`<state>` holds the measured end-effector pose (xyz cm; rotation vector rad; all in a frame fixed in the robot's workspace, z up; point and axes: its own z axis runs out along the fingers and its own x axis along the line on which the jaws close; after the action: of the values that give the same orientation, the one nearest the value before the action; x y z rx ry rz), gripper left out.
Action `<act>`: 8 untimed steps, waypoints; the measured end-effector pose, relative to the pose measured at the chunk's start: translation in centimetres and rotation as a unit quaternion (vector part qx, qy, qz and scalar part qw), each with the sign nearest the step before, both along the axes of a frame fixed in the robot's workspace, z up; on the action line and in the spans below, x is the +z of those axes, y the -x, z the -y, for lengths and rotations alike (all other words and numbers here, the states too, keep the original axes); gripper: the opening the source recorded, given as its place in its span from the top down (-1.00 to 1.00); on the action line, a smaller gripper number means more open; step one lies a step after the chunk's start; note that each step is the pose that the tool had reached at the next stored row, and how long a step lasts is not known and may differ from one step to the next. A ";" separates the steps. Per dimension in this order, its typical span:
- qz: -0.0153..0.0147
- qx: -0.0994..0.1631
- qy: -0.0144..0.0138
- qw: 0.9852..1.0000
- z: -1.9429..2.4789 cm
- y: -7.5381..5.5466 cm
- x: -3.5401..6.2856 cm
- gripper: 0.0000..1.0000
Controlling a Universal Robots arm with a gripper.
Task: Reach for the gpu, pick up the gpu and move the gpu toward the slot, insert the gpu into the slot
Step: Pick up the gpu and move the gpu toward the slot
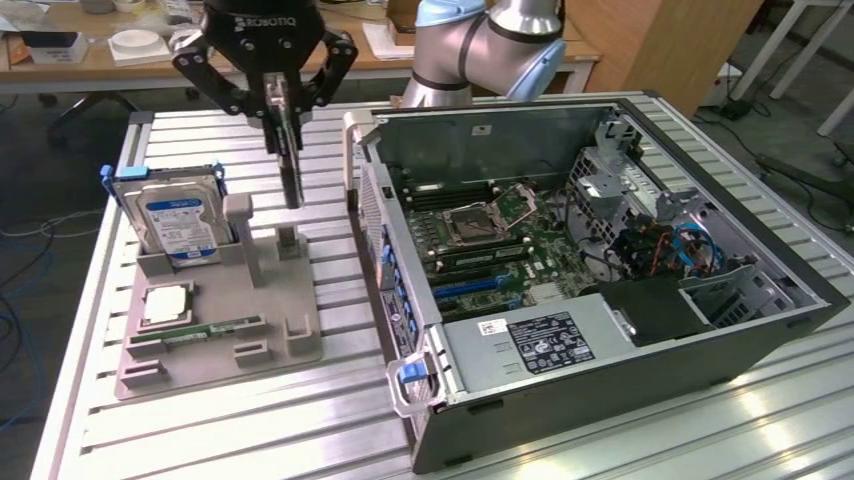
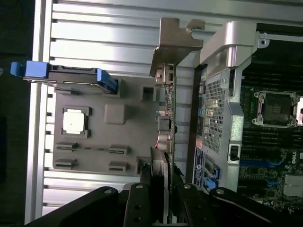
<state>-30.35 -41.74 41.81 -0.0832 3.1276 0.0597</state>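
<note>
The gpu (image 1: pixel 288 160) hangs edge-on as a thin black card above the grey fixture (image 1: pixel 254 330), clear of its upright post. My gripper (image 1: pixel 276 105) is shut on the card's top edge, with a black finger on each side. In the wrist view the gpu (image 2: pixel 168 113) runs away from the fingers (image 2: pixel 140 198), its silver end bracket (image 2: pixel 177 40) at the far end. The card is beside the open computer case (image 1: pixel 747 330), outside its wall. The slot (image 1: pixel 470 286) is a blue connector on the motherboard inside the case, seen too as a blue strip (image 2: pixel 258 163) in the wrist view.
On the fixture stand a hard drive (image 1: pixel 180 220) with a blue label, a processor chip (image 1: pixel 167 303) and a green memory stick (image 1: pixel 214 328). Inside the case are the silver processor socket (image 1: pixel 481 215) and a power supply (image 1: pixel 534 345). The arm's base (image 1: pixel 481 50) stands behind the case.
</note>
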 end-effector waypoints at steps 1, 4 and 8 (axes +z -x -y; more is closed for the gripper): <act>0.000 0.000 0.000 1.000 0.00 -0.5 -0.01 0.47; 0.000 0.000 0.000 1.000 0.00 -1.8 -0.06 0.47; 0.000 0.000 0.000 1.000 0.00 -3.6 -0.18 0.47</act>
<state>-26.71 -41.74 41.62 -0.0832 3.1276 0.0598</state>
